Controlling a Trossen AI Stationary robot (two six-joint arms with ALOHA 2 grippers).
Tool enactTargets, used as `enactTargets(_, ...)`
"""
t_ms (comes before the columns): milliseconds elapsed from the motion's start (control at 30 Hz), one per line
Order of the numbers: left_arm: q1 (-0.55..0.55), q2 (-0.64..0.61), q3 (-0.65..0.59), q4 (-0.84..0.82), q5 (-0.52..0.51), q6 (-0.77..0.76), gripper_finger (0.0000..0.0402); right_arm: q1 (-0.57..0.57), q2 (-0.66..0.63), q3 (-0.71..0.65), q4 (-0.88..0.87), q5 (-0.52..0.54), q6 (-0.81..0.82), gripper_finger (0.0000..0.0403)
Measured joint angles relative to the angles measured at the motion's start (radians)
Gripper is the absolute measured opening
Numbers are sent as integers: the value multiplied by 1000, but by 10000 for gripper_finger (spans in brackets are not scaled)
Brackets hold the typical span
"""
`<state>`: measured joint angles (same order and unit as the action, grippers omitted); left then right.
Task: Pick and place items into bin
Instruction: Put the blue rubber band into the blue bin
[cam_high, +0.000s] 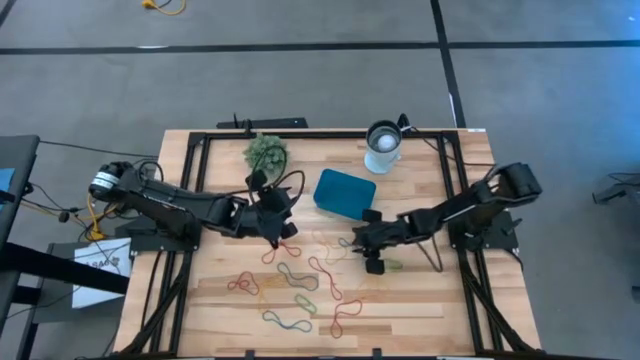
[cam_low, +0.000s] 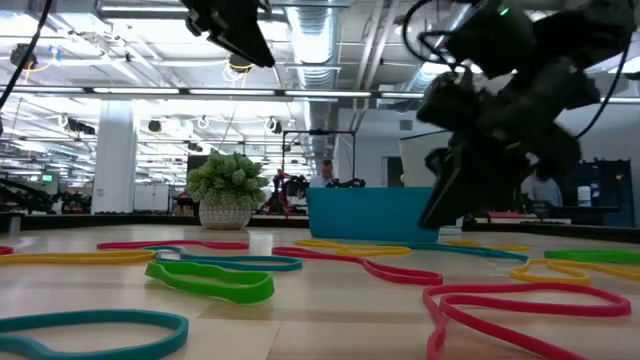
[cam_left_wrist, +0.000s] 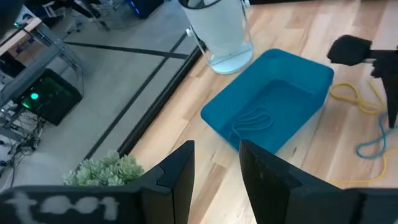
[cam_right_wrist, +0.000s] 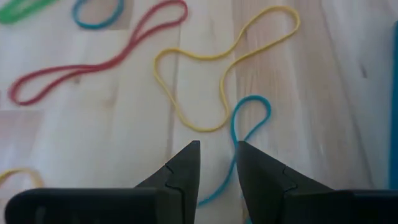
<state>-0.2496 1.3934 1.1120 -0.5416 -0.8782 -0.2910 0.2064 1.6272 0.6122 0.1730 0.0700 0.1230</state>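
Observation:
Several rubber-band loops in red, yellow, blue and green (cam_high: 295, 285) lie flat and scattered on the wooden table. The teal bin (cam_high: 345, 192) stands at the middle far part, with one blue band (cam_left_wrist: 252, 120) lying in it. My left gripper (cam_high: 285, 222) is raised left of the bin, open and empty (cam_left_wrist: 214, 177), pointing toward it. My right gripper (cam_high: 352, 240) stands low just near of the bin, open (cam_right_wrist: 216, 167), slanting down over a blue loop (cam_right_wrist: 249, 121) and a yellow loop (cam_right_wrist: 224, 68). Nothing is between its fingers.
A white cup (cam_high: 383, 146) stands at the far edge right of the bin, and a spiky green plant (cam_high: 267, 152) left of it. Black frame rails (cam_high: 190, 190) run along the table's sides. Bare wood lies along the near edge.

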Motion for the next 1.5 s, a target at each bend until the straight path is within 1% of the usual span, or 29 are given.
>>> enactTargets(100, -3, -16, 1, -23, -1, 2, 119, -9, 57, 30, -8, 3, -1, 100)
enactTargets(167, -6, -52, 3, -19, 2, 25, 119, -16, 89, 48, -7, 3, 0, 100)
enactTargets(300, -8, -163, 6, -28, 1, 72, 119, -30, 115, 71, -9, 4, 0, 100)
enactTargets(433, -8, -263, 2, -47, 1, 72, 119, -45, 120, 84, -12, -2, 0, 100)
enactTargets(533, -9, -303, -3, -115, 3, 45, 119, -51, 122, 90, -12, 6, 1, 100)
enactTargets(667, -9, -303, -3, -181, -6, 2, 119, -52, 132, 92, -15, 25, 1, 97)
enactTargets(767, -9, -279, -3, -197, -12, -23, 119, -51, 142, 96, -34, 38, 7, 84)
enactTargets(833, -9, -258, -4, -210, -19, -26, 119, -49, 164, 99, -43, 41, 22, 67)
enactTargets(1000, -9, -227, -3, -203, -28, -29, 119, -25, 159, 106, -53, 48, 38, 10)
enactTargets(1167, -9, -215, -3, -208, -44, -48, 119, 21, 91, 126, -117, 40, 54, 5)
enactTargets(1300, -9, -215, -3, -208, -51, -54, 119, 59, -12, 178, -153, 38, 45, 4)
enactTargets(1433, -9, -215, -3, -207, -53, -60, 119, 60, -115, 226, -237, 46, -73, 2)
enactTargets(1500, -9, -215, -3, -202, -53, -74, 119, 46, -176, 258, -252, 84, -134, 1)
